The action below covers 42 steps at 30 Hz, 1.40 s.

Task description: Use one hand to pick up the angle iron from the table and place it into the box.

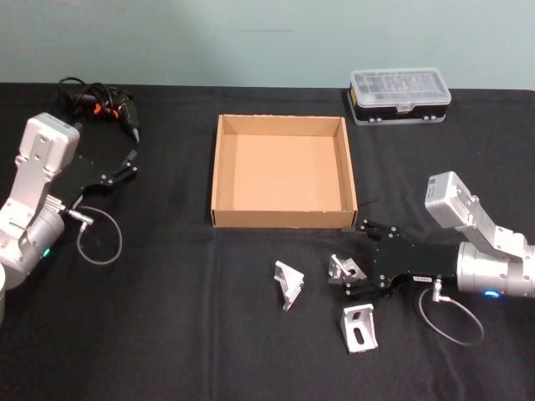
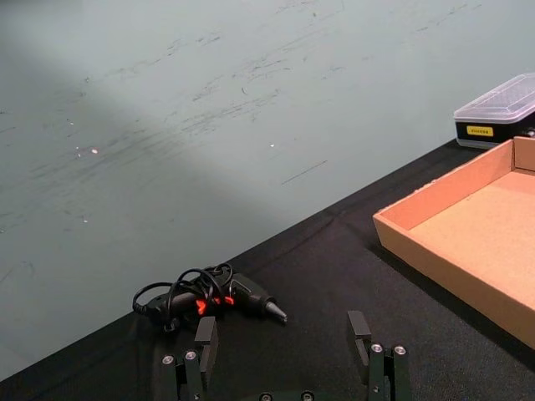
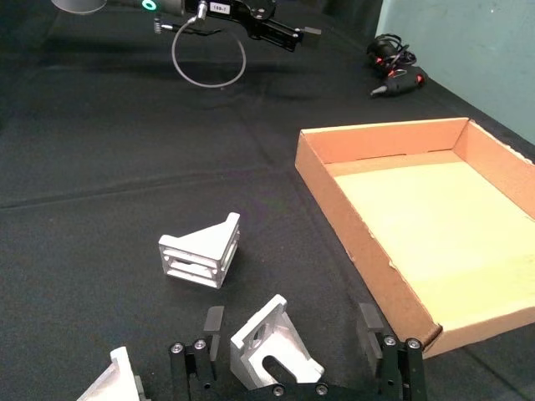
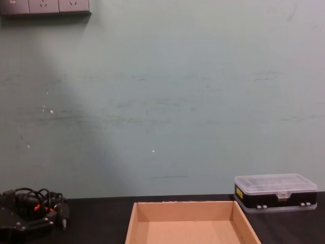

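Just beside box's (image 1: pixel 284 219) near wall, right pincer (image 1: pixel 341 280) gapes around angle iron (image 1: pixel 344 268); left pincer (image 1: pixel 129 164) open far left.

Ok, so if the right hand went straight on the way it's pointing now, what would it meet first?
The angle iron lying between the right hand's open fingers; its palm would probably touch that first. A second angle iron lies farther on, seemingly a little off that line.
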Motion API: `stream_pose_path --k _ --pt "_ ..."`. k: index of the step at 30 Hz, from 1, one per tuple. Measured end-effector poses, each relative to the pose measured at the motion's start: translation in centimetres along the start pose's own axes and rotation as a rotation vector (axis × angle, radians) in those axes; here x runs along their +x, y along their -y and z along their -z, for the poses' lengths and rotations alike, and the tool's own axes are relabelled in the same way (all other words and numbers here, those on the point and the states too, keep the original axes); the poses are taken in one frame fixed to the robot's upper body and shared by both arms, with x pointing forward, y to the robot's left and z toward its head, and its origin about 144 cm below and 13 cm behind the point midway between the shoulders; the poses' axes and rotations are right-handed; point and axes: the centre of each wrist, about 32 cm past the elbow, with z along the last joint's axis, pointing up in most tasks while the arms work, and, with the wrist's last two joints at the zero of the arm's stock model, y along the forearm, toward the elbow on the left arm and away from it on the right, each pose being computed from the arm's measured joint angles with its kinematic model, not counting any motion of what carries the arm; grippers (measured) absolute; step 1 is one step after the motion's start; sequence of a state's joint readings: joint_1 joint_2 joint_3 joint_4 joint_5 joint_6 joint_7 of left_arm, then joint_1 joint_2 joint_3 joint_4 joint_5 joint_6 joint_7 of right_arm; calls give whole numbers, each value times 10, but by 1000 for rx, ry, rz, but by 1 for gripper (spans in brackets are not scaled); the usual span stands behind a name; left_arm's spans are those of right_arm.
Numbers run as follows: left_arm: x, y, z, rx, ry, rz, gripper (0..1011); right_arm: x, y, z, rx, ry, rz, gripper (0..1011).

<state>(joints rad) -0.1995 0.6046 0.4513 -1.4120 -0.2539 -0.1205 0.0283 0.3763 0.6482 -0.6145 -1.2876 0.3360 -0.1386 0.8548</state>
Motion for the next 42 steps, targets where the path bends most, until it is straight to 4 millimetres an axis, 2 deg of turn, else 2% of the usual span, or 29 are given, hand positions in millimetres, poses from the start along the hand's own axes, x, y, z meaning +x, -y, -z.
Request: stream_pose_path --k 20,23,28,42 --pt "0 0 0 0 0 0 1011 0 -9 1 -30 -2 -9 1000" --pt "0 0 0 0 0 0 1011 0 -8 1 -28 -2 -8 964" --pt "0 0 0 0 0 0 1011 0 -8 1 -26 -2 -8 862" --pt "0 0 0 0 0 0 1011 0 -8 1 -22 -1 -9 426"
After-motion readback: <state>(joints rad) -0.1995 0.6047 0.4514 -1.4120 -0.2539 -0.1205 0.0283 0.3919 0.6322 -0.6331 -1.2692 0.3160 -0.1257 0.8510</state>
